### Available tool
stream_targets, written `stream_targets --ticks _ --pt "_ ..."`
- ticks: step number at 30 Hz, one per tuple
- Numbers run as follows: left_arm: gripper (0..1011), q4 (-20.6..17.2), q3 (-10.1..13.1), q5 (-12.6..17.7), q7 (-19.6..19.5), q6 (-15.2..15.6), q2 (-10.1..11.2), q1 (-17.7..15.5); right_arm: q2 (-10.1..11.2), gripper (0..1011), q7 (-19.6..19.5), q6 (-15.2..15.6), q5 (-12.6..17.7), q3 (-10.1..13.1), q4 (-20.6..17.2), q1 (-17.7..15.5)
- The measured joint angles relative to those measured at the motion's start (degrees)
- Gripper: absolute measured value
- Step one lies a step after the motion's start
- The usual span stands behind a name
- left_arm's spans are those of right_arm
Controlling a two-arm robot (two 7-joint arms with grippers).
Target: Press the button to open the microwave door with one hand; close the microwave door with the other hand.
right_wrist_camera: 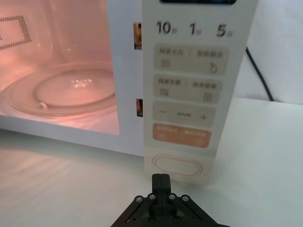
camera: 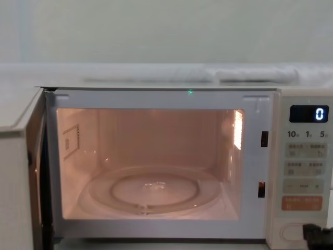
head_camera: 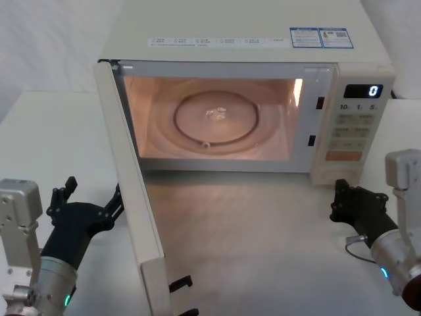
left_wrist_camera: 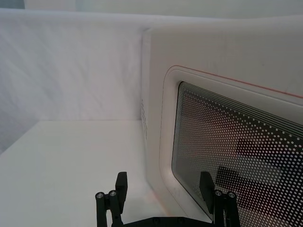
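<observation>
A pale, smooth bench point(head_camera: 263, 230) carried a cream microwave point(head_camera: 250, 39) set toward its back edge. The oven's base rested flat on the surface, and its lit cavity cast a pinkish glow onto the bench just in front

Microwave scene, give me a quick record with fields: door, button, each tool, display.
door: microwave door swung wide open, cavity lit
button: button not touched
right tool: right tool shut, just in front of the button
left tool: left tool open, at the door's outer face beside the window
display: display reads 0
turntable: glass turntable bare
</observation>
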Motion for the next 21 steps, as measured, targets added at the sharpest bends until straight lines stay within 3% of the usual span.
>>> stream_targets --ticks 10,21 --pt "1001 0.0 0.0 0.0 0.0 0.0 0.0 0.0 1.2 0 0.1 -0.9 1.4 2.6 -2.1 -0.4" --pt "1001 0.0 0.0 0.0 0.0 0.0 0.0 0.0 4.6 0 4.7 -0.6 7.9 6.8 -1.4 2.5"
